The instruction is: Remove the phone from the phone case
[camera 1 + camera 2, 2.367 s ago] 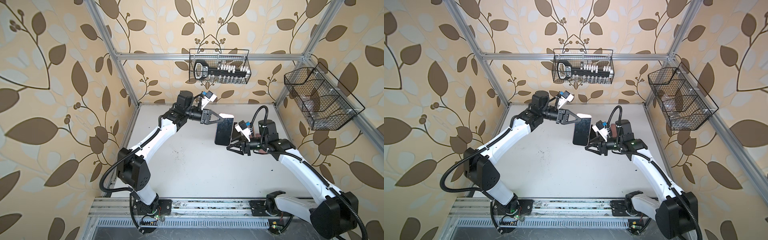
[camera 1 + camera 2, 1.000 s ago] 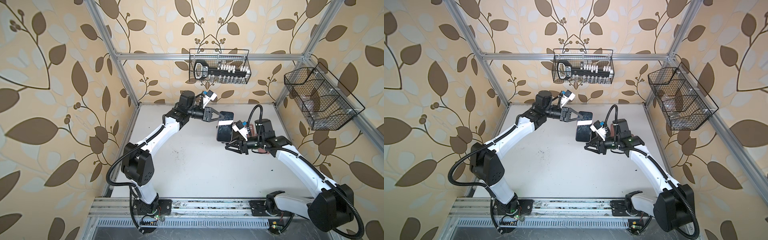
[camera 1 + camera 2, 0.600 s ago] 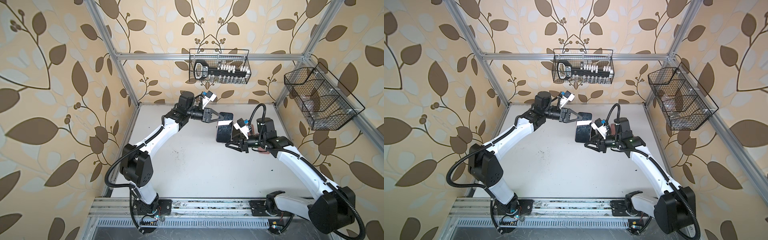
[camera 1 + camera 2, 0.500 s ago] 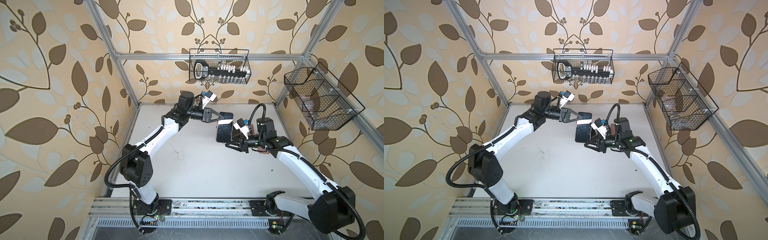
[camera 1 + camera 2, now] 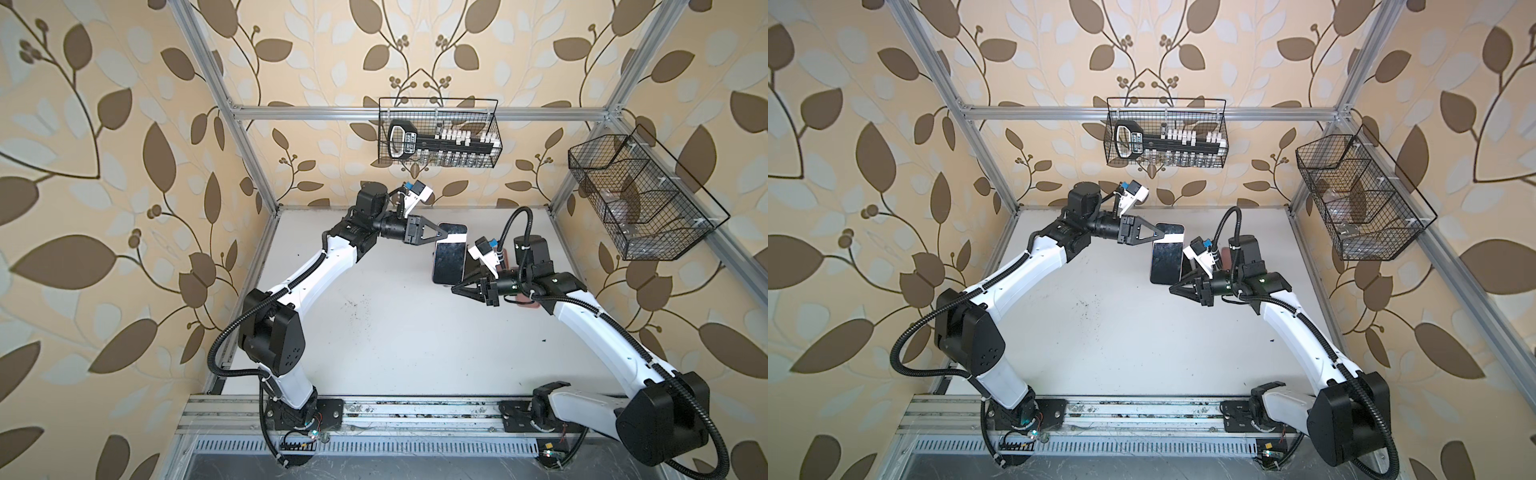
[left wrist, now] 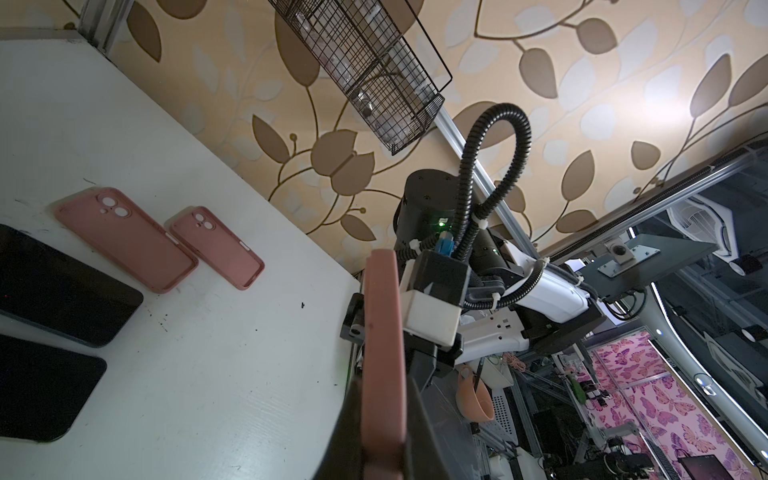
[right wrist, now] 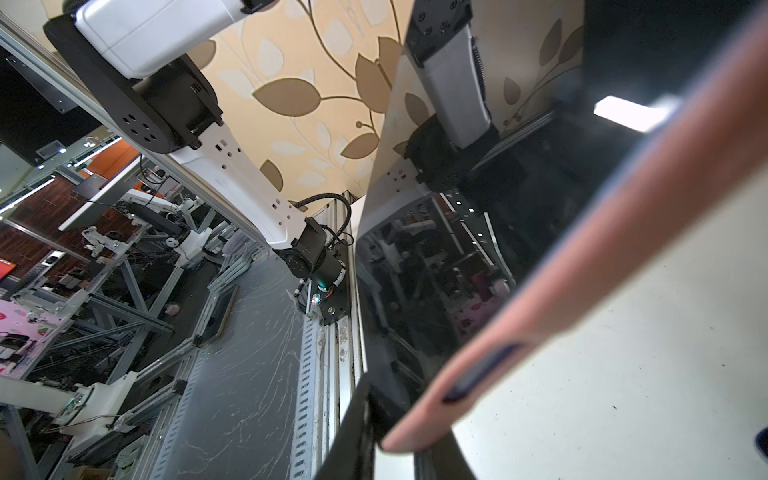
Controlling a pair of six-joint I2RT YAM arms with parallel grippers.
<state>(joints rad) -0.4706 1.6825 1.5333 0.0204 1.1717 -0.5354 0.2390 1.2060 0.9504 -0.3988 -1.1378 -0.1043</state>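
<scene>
Aloft over the speckled white table (image 5: 395,332), left claw (image 5: 451,237) and right claw (image 5: 456,287) pinch the cased phone (image 5: 449,262).

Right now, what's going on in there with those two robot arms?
The two arms hold a black-screened phone in its matte pink case above the white table. The left gripper is clamped on its far end, and the right gripper looks pinched on its near corner. The phone is not out yet. An empty pink case lies on the table beside a second one.
</scene>
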